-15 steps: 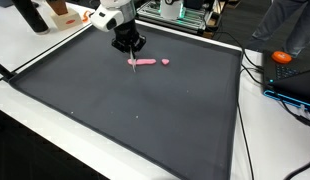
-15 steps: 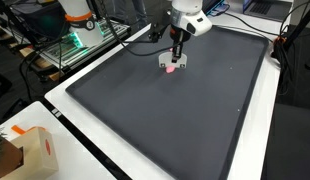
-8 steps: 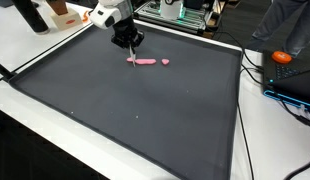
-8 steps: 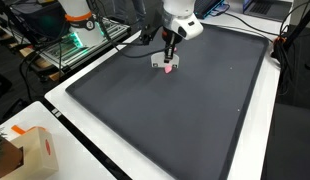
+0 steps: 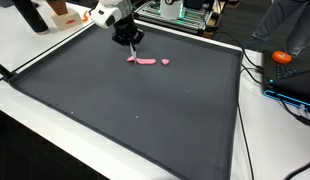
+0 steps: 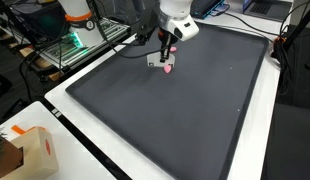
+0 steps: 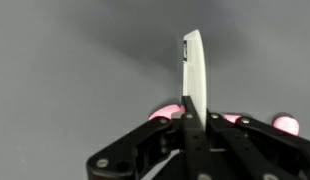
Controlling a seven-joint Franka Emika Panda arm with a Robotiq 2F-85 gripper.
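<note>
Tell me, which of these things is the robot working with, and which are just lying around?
In use: hand, white blade it grips, pink strip, pink bit, mat.
Lying about: orange thing, box.

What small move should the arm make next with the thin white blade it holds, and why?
Probably ease down a little onto the long pink strip. The fingers are shut on the thin white blade, which crosses that strip near its end; whether it touches, I cannot tell.
</note>
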